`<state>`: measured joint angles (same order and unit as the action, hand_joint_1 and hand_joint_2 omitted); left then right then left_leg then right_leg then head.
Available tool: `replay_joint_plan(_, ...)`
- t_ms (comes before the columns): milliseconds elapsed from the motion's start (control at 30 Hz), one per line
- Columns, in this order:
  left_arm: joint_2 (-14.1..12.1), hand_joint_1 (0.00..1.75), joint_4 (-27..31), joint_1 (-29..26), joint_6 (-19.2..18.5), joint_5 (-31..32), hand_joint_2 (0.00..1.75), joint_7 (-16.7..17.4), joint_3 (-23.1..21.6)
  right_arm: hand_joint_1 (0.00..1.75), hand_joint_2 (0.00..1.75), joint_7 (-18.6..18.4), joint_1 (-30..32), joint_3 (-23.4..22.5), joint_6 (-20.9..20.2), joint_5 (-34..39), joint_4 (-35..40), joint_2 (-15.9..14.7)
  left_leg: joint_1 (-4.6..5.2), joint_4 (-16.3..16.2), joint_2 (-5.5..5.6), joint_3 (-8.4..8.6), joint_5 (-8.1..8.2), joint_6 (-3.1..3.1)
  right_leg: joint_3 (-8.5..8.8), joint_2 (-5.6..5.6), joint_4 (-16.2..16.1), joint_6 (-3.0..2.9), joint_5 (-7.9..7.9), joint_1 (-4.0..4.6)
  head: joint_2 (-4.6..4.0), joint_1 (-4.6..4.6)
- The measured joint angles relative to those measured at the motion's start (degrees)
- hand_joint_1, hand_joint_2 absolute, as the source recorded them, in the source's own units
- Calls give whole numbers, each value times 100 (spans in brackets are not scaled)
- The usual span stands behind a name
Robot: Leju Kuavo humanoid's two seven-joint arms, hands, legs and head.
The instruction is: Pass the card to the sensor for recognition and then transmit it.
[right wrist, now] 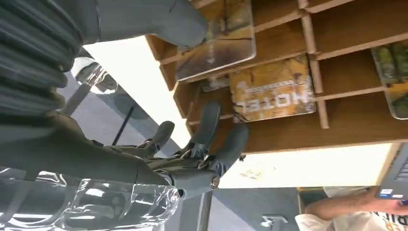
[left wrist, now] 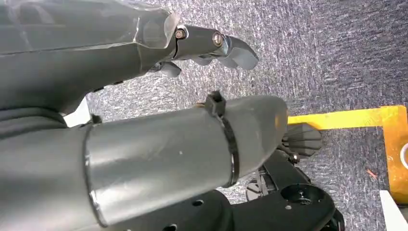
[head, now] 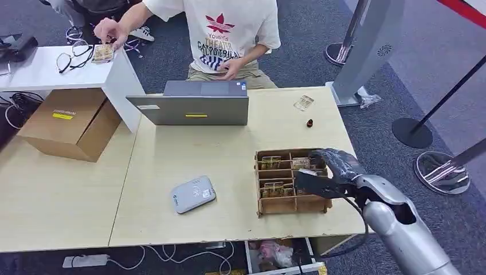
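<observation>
card reader (head: 193, 194) left of card box (head: 292, 182) | laptop (head: 195, 103) behind both | person (head: 220, 34) behind laptop

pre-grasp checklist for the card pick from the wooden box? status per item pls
1. Right hand over the wooden card box: ok.
2. Right hand holding nothing, fingers apart: ok.
3. Target card standing in its slot under the thumb: ok.
4. Thumb touching that card: cannot tell.
5. Card reader on the table, nothing on top of it: ok.
6. Left hand hanging over the carpet, holding nothing: ok.
</observation>
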<state>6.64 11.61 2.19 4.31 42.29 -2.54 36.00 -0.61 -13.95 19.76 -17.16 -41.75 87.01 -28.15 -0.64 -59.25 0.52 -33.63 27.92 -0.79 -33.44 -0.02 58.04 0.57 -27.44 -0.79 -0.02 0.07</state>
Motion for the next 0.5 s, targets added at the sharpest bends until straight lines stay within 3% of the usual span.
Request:
replay_joint_plan(167, 0, 0, 0, -1, -15, 50, 0, -2, 0, 72, 175, -18, 178, -151, 35, -24, 133, -72, 0, 0, 1, 0, 0, 0, 0, -3, 0, 0, 0, 0, 0, 0)
replay_joint_plan(200, 0, 0, 0, 0, -20, 67, 0, -2, 0, 84, 175, -43, 232, -198, 39, -26, 177, -85, 0, 0, 1, 0, 0, 0, 0, -3, 0, 0, 0, 0, 0, 0)
replay_joint_plan(367, -13, 0, 0, 3, -26, 109, 0, -2, 0, 84, 175, -96, 476, -356, 55, -81, 328, -101, 0, 0, 0, 0, 0, 0, 0, 0, 0, 0, 0, 0, 0, 0)
replay_joint_plan(433, -22, 0, 0, 3, -26, 109, 0, -2, 0, 96, 175, -103, 533, -382, 55, -94, 365, -101, 0, 0, 0, 0, 0, 0, 0, -1, 0, 0, 0, 0, 0, 0)
replay_joint_plan(500, -24, 0, 0, 1, -26, 111, 0, -2, 0, 93, 175, -101, 568, -417, 59, -103, 387, -101, 0, 0, 0, 0, 0, 0, 0, -1, 0, 0, 0, -1, 0, -2)
